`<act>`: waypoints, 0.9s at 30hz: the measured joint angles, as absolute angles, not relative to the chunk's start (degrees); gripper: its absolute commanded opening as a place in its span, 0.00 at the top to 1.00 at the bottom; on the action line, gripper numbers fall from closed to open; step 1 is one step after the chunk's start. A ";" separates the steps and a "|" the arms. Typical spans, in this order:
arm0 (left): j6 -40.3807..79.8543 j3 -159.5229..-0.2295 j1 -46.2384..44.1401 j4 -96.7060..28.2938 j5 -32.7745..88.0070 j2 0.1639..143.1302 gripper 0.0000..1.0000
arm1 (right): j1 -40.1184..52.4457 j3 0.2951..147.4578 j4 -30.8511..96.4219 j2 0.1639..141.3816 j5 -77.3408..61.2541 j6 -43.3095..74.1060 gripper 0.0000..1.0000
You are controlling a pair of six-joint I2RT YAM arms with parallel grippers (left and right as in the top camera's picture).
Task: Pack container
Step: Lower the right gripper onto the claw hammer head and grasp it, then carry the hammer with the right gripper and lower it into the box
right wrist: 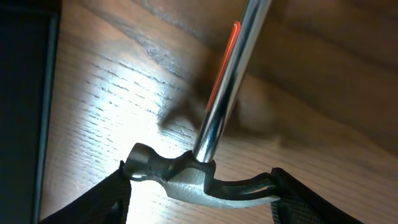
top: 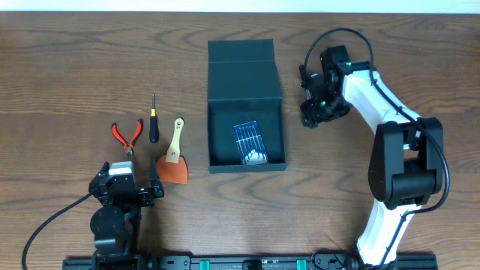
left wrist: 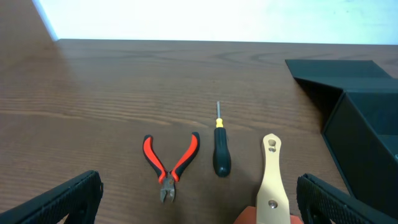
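Observation:
The dark teal container (top: pixel 246 166) stands open at mid table, its flap lid (top: pixel 244 73) laid back, with a blue pack (top: pixel 247 140) inside. Its wall also shows in the left wrist view (left wrist: pixel 367 124) and the right wrist view (right wrist: pixel 22 93). My right gripper (top: pixel 319 111) hangs right of the container, shut on the head of a chrome-shafted hammer (right wrist: pixel 205 180) held just above the wood; its fingers (right wrist: pixel 202 199) press the face and the claw. My left gripper (top: pixel 127 186) is open and empty (left wrist: pixel 199 205) near the table's front.
Red-handled pliers (top: pixel 127 135) (left wrist: pixel 169 165), a black screwdriver (top: pixel 154 124) (left wrist: pixel 221 155) and a wood-handled scraper with an orange blade (top: pixel 174 159) (left wrist: pixel 272 180) lie left of the container, just ahead of my left gripper.

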State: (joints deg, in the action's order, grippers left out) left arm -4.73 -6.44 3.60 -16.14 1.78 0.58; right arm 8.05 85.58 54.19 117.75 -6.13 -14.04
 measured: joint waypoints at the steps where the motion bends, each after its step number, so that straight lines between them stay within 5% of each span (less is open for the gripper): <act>1: -4.73 -6.44 3.60 -16.14 1.80 0.58 0.02 | 8.05 86.37 55.02 117.75 -5.98 -14.04 0.64; 18: -4.73 -6.44 3.60 -16.14 1.80 0.58 0.02 | 8.78 110.74 69.95 117.75 -5.58 -13.85 0.64; 27: -4.73 -6.46 3.60 -16.14 1.80 0.58 0.02 | 16.71 121.32 80.09 117.75 -5.54 -13.80 0.62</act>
